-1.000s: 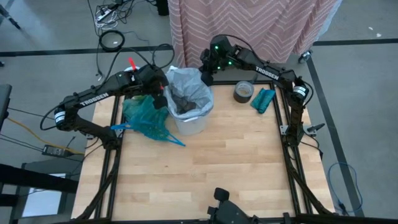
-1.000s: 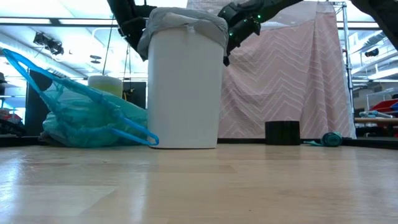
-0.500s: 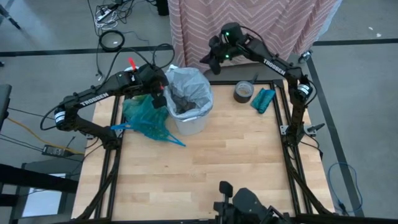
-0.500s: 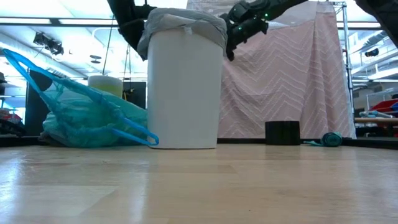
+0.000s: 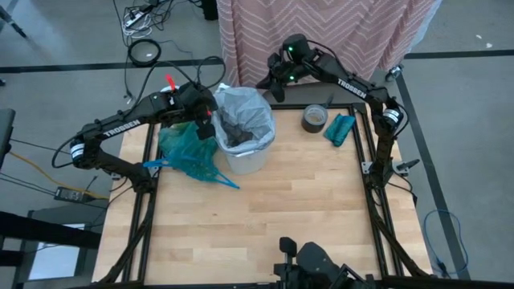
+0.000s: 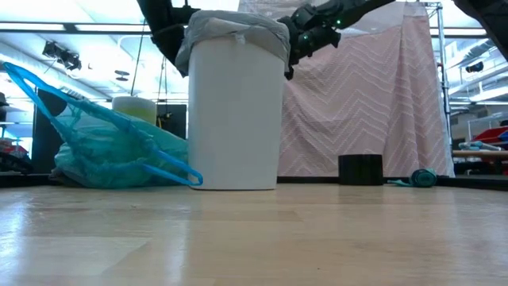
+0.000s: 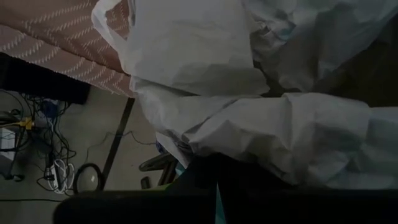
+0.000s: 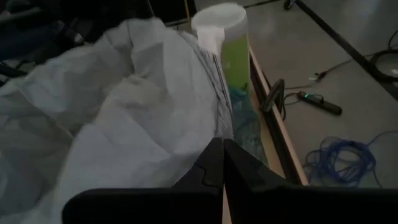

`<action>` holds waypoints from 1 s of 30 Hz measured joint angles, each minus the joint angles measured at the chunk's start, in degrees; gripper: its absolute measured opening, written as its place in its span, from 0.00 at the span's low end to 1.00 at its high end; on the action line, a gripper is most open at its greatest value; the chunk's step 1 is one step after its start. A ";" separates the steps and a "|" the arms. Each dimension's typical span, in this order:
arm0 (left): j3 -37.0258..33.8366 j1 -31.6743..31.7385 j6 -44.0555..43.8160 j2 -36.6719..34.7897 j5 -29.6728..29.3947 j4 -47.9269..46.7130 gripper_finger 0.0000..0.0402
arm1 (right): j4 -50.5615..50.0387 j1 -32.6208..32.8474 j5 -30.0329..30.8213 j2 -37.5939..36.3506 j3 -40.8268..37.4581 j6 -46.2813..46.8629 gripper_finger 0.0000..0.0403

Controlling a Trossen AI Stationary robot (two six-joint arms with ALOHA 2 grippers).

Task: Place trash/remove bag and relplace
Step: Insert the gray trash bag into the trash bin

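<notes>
A small white bin [image 5: 247, 154] stands at the table's far middle, lined with a pale grey bag [image 5: 241, 108] folded over its rim. The teal-green bag [image 5: 187, 151] lies slumped on the table against the bin's left side, its blue drawstrings [image 5: 218, 180] trailing toward the near edge. My left gripper [image 5: 210, 115] is shut at the bin's left rim. My right gripper [image 5: 271, 90] is shut just off the far right rim [image 6: 279, 36]; I cannot tell whether it touches the liner. No trash can be made out. My left gripper has its shut fingertips in the grey bag's turned-over edge [image 7: 236, 146] at the bin's left rim, slanting down from the table's left. The plastic bunches over the fingertips and hides the place of contact. The bag stays draped on the bin.
A dark tape roll [image 5: 314, 118] and a rolled teal cloth [image 5: 340, 128] lie at the far right. A green container with a white lid [image 8: 222, 37] stands at the left behind the teal bag. A pink curtain [image 5: 321, 24] hangs beyond the far edge. Bare wood fills the near half [image 5: 265, 225].
My right gripper has drawn back from the bin's rim toward the table's far edge and risen a little, swinging about as it went; it stays shut. The bin and both bags have kept still.
</notes>
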 joint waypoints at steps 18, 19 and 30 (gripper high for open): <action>0.00 0.00 0.02 0.15 -0.03 1.33 0.03 | 6.65 1.86 -6.05 0.00 -9.75 0.56 0.00; 0.00 0.02 -0.05 0.27 -0.07 1.47 0.03 | 6.68 1.86 -6.05 0.00 -10.07 0.85 0.00; -8.98 0.46 -0.96 0.42 0.78 12.84 0.03 | 6.03 1.01 -5.78 0.00 -10.98 1.33 0.00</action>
